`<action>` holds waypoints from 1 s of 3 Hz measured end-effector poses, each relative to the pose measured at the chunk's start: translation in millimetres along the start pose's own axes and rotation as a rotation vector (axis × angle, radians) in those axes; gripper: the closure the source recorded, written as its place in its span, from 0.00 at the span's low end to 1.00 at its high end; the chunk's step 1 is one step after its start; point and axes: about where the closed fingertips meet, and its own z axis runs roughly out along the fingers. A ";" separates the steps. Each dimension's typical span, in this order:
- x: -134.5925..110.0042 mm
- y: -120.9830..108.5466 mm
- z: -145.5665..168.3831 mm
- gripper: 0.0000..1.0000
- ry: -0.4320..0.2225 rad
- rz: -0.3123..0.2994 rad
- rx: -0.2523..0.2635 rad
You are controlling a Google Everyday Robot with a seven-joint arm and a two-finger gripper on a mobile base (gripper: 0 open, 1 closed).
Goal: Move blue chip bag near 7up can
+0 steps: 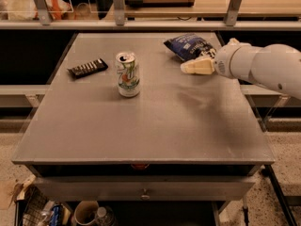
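Observation:
The blue chip bag (188, 45) lies crumpled at the back right of the grey table (141, 121). The 7up can (128, 74) stands upright left of the table's middle, well apart from the bag. My gripper (188, 68) comes in from the right on a white arm; its cream fingers (197, 67) point left and hover just in front of the bag's near edge, over the table.
A flat black ridged bar (87, 68) lies to the left of the can. A railing with metal posts (117, 6) runs behind the table. A drawer front (141, 188) sits under the table's front edge, with clutter on the floor below.

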 end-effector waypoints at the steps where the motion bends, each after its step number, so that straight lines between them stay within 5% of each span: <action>1: 6.6 4.9 20.1 0.00 -0.002 -0.014 -0.019; 3: 6.6 6.4 54.0 0.00 -0.017 -0.016 -0.031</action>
